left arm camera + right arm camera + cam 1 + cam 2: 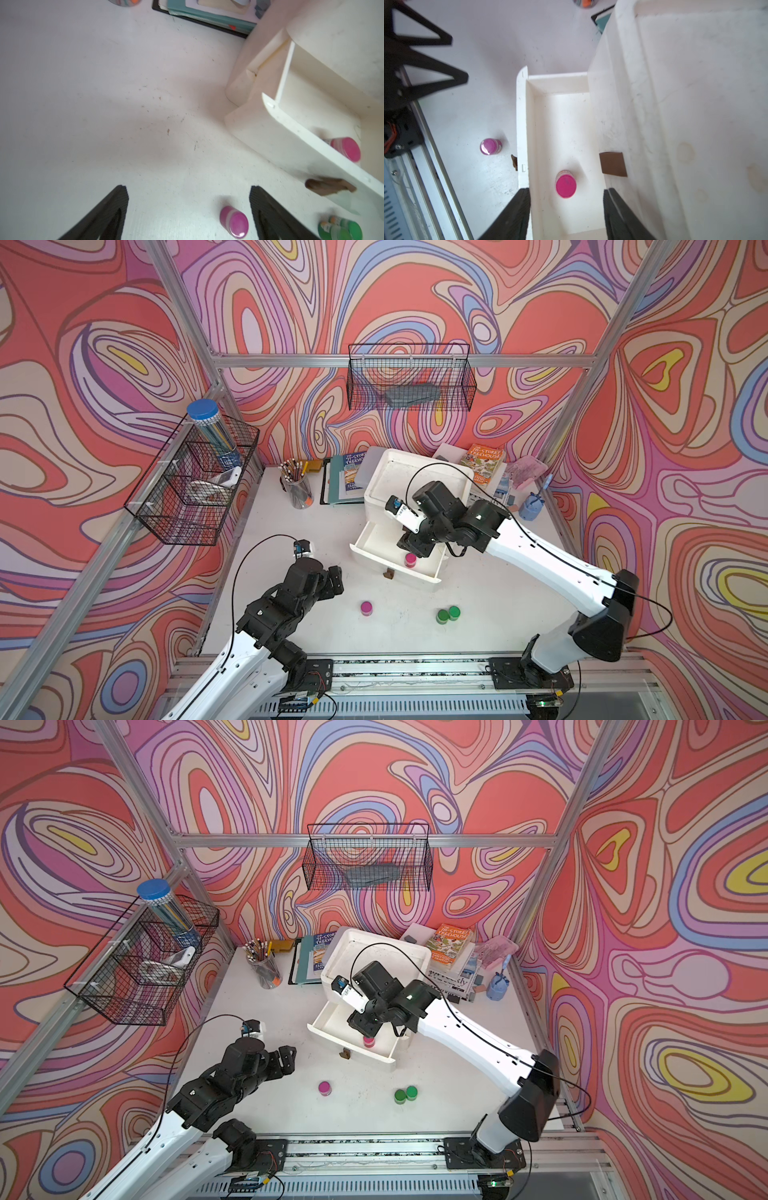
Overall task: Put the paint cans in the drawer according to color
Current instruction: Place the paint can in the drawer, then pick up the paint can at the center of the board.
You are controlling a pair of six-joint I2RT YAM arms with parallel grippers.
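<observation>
A pink paint can (pixel 565 186) stands inside the open white drawer (pixel 560 124), near its front wall; it also shows in both top views (pixel 410 560) (pixel 368 1041). My right gripper (pixel 566 189) is moving well above it, open, its fingers clear of the can on both sides. A second pink paint can (pixel 366 608) (pixel 234 222) stands on the table in front of the drawer. Two green paint cans (pixel 448 615) (pixel 405 1095) touch each other to its right. My left gripper (pixel 188 187) (pixel 336 578) is open and empty, left of the table's pink can.
The drawer belongs to a white cabinet (pixel 415 477) and has a brown pull tab (pixel 388 574). A pencil cup (pixel 297 485), books (pixel 345 481) and a blue holder (pixel 532 506) line the back. A wire basket (pixel 191 489) hangs on the left wall.
</observation>
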